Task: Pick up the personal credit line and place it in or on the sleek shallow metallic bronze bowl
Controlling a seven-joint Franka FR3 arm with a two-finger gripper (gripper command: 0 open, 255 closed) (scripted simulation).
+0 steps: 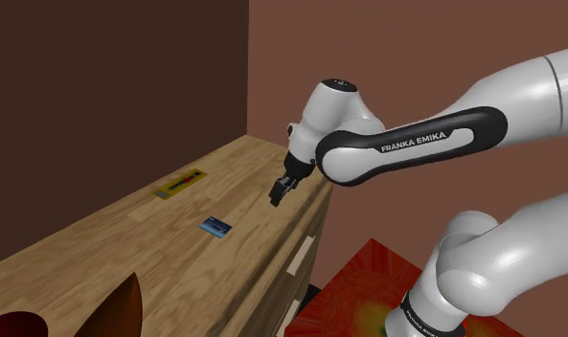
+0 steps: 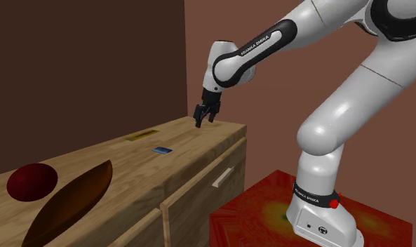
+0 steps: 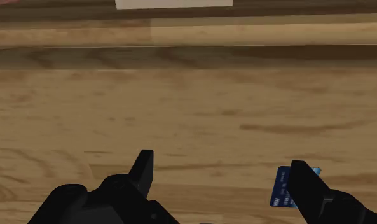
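The credit card is a small blue card lying flat on the wooden dresser top. It also shows in the second exterior view. My gripper hangs open above the dresser's edge, to the shoulder view's right of the card and apart from it, with nothing between its fingers. In the wrist view the card peeks out beside the right finger, toward the gap of the gripper. The shallow brown bronze bowl rests on the dresser's near end, at the shoulder view's lower left.
A flat yellow item lies on the dresser beyond the card. A dark red round object sits beside the bowl. Brown walls close off the back. Drawer fronts with a pale handle face a raised red block under my base.
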